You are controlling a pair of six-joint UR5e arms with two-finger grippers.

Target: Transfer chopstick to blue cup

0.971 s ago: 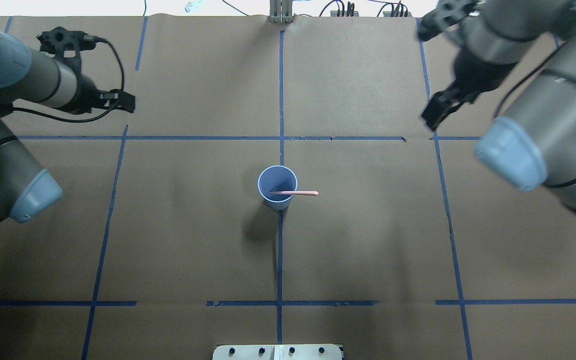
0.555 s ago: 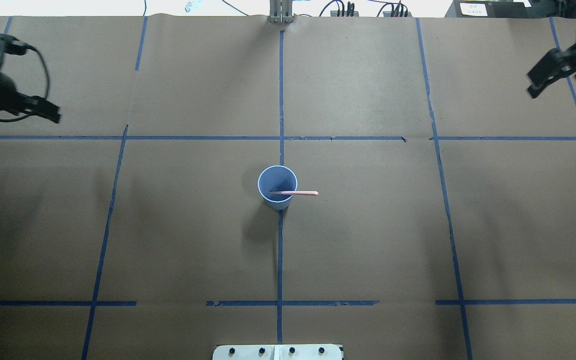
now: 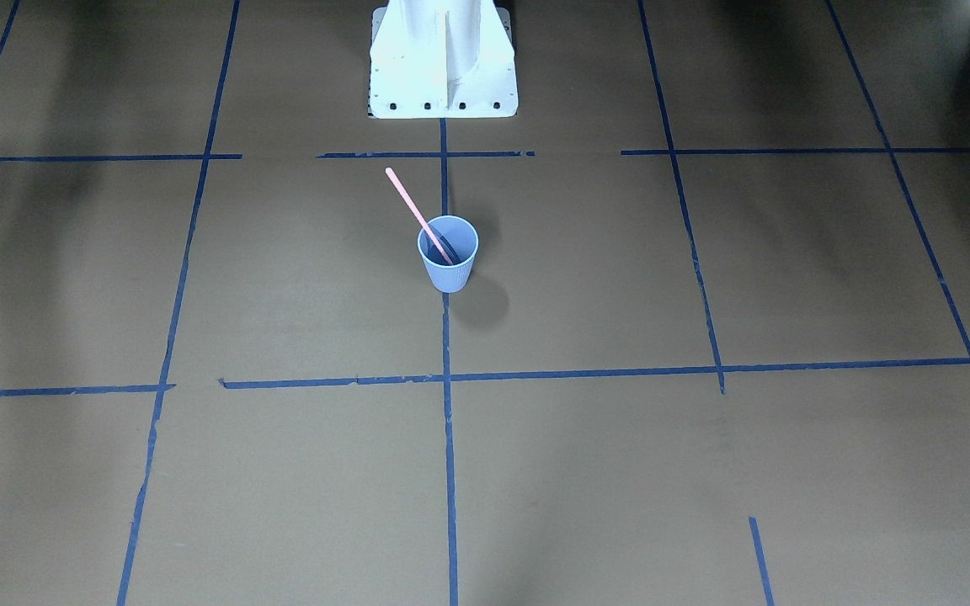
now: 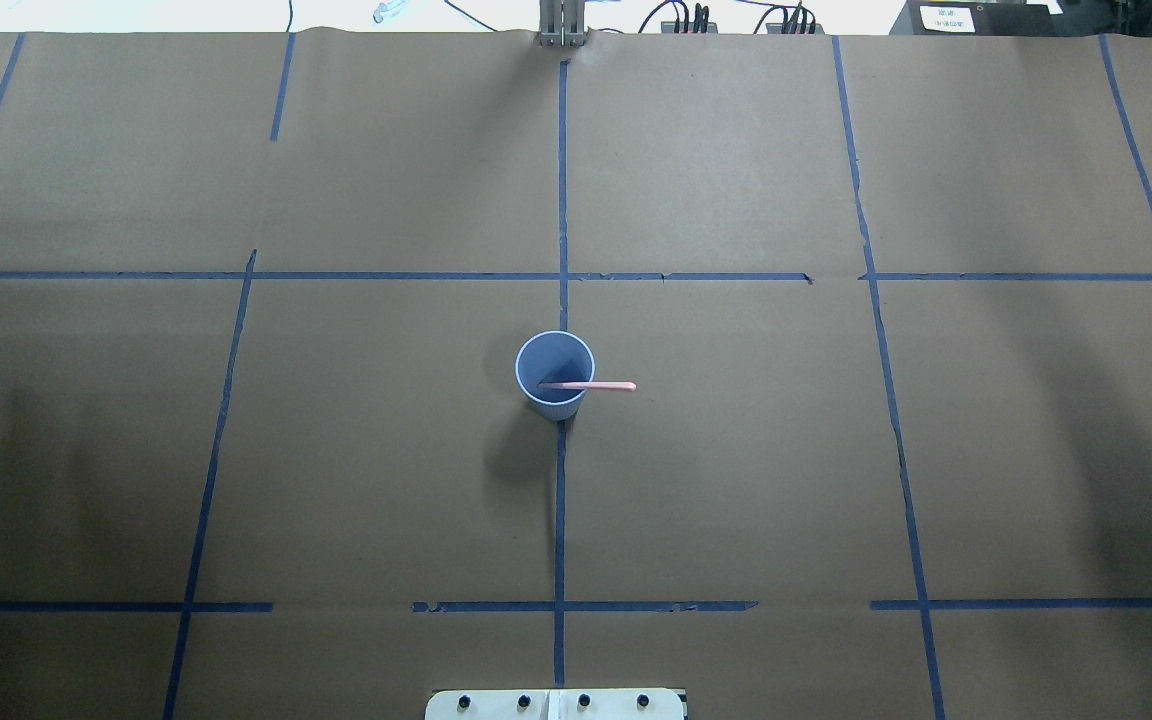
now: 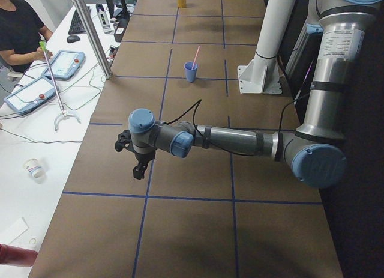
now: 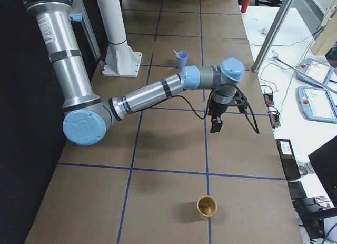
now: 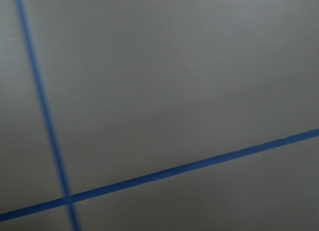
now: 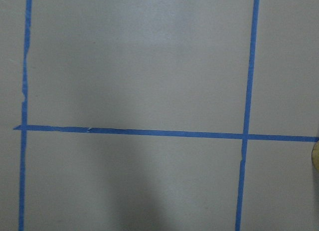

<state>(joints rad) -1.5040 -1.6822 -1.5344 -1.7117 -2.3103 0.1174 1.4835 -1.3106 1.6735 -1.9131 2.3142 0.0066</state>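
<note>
**A:** How is the chopstick (image 3: 414,206) looking?

**B:** It is showing as one thin, straight, light-pink stick, longer than the blue cup (image 3: 448,273) is tall.

**A:** Where is it resting?

**B:** It is standing slanted inside the blue cup. Its lower end is sitting down in the darker blue inside, and its upper part is sticking out over the rim. The cup is standing upright on the bench (image 4: 736,450), on a blue tape line.

**A:** Which way is its long axis pointing?

**B:** It is leaning toward the side of the right claw (image 6: 216,127), with the free tip up in the air.

**A:** And where is the cup sitting from the claws?

**B:** It is sitting between them, well apart from both. The left claw (image 5: 139,172) and the right claw are hanging over the bench and pointing down.

**A:** Are they gripping anything?

**B:** No, both claws are wide open and empty. A small brown cup (image 6: 206,206) is standing near the right claw, on the side away from the blue cup. I cannot tell what it is holding.
</note>
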